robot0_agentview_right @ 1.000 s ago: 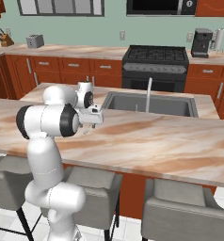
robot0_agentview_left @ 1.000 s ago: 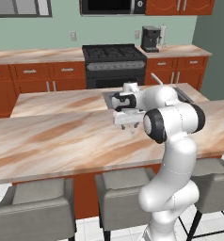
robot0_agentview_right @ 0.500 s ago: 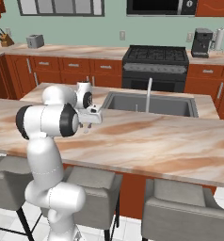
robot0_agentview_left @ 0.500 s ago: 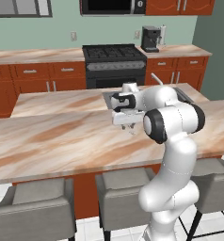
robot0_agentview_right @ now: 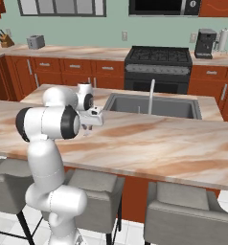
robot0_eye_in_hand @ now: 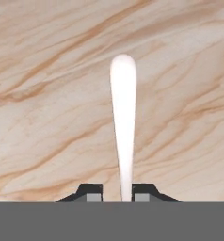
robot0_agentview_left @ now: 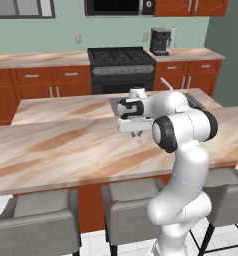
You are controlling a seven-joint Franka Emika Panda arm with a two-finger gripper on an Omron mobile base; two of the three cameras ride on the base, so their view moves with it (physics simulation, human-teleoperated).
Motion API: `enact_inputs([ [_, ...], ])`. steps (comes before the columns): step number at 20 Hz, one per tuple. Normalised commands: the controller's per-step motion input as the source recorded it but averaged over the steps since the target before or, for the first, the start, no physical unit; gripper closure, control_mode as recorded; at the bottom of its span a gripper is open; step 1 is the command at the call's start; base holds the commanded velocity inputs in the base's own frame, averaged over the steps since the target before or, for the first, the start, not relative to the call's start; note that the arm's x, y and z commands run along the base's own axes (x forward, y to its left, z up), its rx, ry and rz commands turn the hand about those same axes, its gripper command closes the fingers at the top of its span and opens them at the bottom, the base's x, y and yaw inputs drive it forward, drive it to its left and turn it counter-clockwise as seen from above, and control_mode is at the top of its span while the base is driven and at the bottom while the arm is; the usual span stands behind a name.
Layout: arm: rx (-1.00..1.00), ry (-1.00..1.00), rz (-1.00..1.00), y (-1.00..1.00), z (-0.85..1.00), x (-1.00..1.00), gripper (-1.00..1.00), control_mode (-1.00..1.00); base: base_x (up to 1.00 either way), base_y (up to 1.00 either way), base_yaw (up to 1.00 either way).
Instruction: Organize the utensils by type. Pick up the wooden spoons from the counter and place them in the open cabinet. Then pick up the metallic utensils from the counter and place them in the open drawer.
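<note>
claw point(robot0_eye_in_hand: 118, 192): pointing down over the table point(robot0_eye_in_hand: 48, 117), fingers point(robot0_eye_in_hand: 92, 193) on either side of the utensil point(robot0_eye_in_hand: 123, 117) with a gap on the left, looks like it's not gripping it yet
utensil: pale, slim, lying on the table, near the sink point(robot0_agentview_right: 152, 106)

No text, label, brand, number or sign can be read anywhere in these views; the appliances along the back wall and the marbled counter point(robot0_agentview_left: 66, 145) carry no legible marking at all.

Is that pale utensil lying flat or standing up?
Lying flat: the pale utensil stretches along the marble counter, its narrow end between the pincer tips.
</note>
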Motion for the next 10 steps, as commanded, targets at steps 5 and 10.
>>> enact_inputs([
  [5,0.00,-0.05,-0.06,0.24,-0.10,-0.02,1.00,-1.00,0.00,0.00,0.00],
  [10,0.00,-0.03,-0.06,0.21,-0.08,0.00,1.00,-1.00,0.00,0.00,0.00],
])
